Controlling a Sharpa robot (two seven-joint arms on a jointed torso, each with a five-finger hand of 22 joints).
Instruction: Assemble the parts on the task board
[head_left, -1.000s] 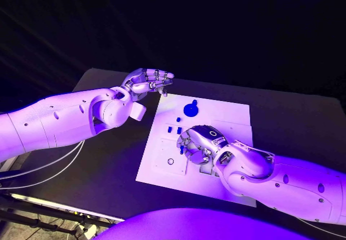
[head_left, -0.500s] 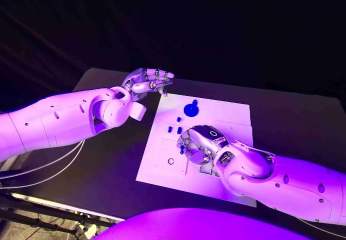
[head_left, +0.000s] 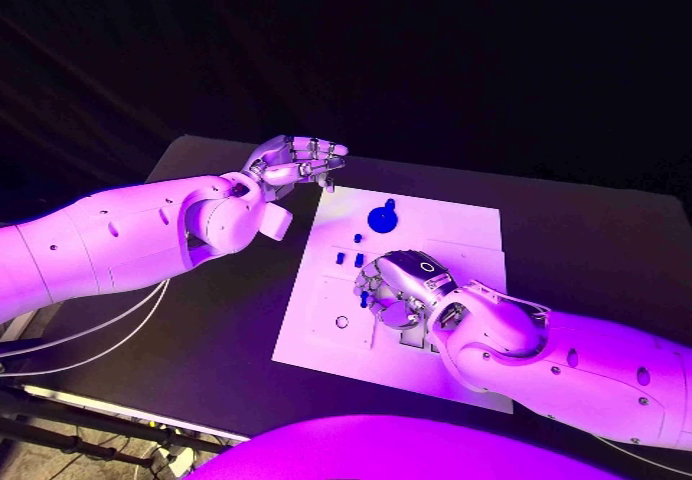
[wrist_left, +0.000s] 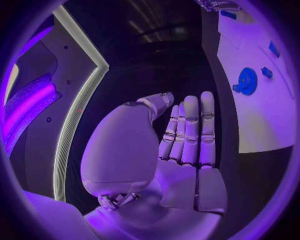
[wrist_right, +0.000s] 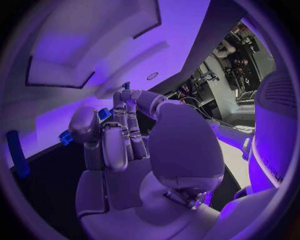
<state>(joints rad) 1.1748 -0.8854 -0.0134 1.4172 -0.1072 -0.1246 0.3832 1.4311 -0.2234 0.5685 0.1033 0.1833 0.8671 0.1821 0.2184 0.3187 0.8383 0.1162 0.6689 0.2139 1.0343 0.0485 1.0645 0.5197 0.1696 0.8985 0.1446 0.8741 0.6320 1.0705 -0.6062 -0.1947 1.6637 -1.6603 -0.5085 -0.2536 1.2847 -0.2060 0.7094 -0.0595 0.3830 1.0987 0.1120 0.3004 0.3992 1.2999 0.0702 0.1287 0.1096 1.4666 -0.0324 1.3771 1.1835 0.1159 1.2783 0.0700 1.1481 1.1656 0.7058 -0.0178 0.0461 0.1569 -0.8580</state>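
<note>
The white task board (head_left: 454, 225) lies in the middle of the black table. A round blue part (head_left: 382, 217) sits near its far edge, with small blue parts (head_left: 349, 259) closer in. My right hand (head_left: 398, 290) is low over the board's middle with its fingers curled, and a small blue part (wrist_right: 104, 114) seems pinched between thumb and finger. My left hand (head_left: 296, 160) hovers off the board's far left corner; its fingers (wrist_left: 190, 132) lie straight side by side and hold nothing. The round blue part (wrist_left: 247, 81) also shows in the left wrist view.
A small ring-shaped socket (head_left: 342, 322) and dark rectangular recesses (head_left: 414, 340) mark the near part of the board. Bare black table (head_left: 216, 330) lies left of the board. Cables (head_left: 87, 345) hang at the table's near left edge.
</note>
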